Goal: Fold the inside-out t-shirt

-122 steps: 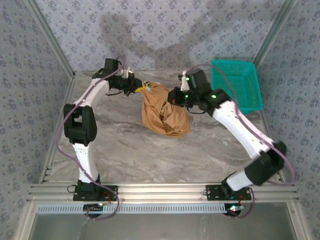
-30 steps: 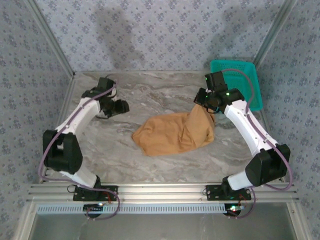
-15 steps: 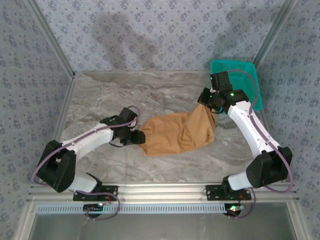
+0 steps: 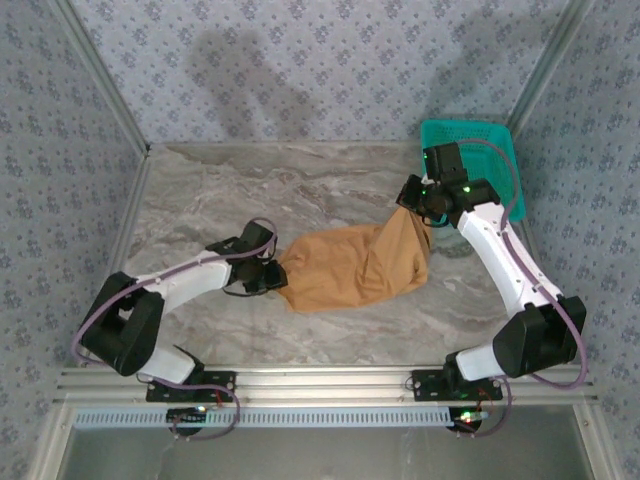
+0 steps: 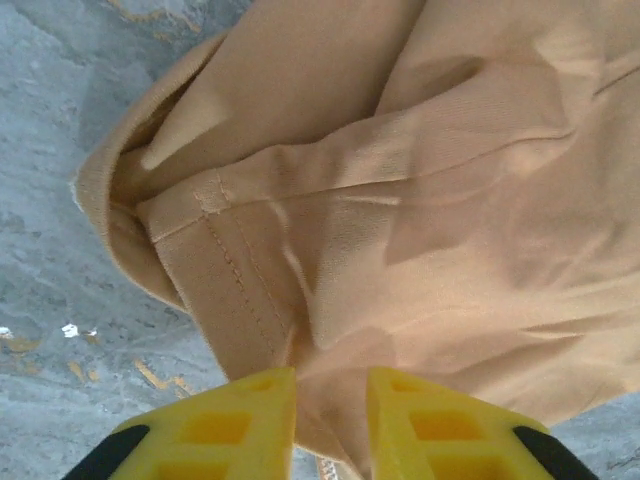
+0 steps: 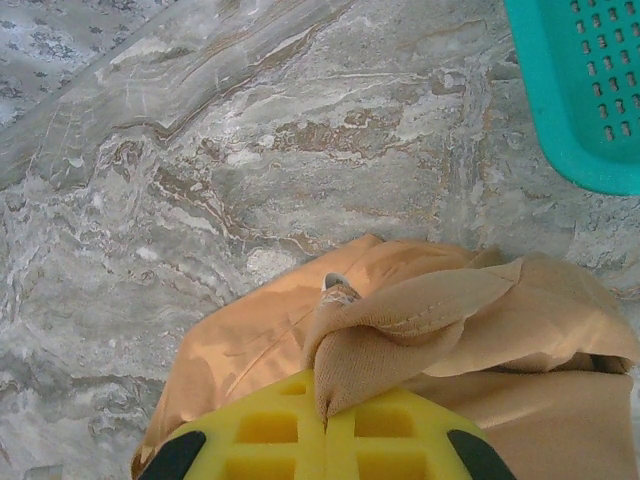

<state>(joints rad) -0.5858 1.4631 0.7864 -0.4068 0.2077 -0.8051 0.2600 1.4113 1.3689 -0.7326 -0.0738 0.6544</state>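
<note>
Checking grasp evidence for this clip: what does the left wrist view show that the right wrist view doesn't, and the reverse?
Left wrist view: the left hand still open, closing over the t-shirt beside its stitched hem. Right wrist view: the right hand shut on a bunched edge by a small white label, plus a corner of the teal basket. Shared: orange-tan cloth lying on the marble table.
</note>
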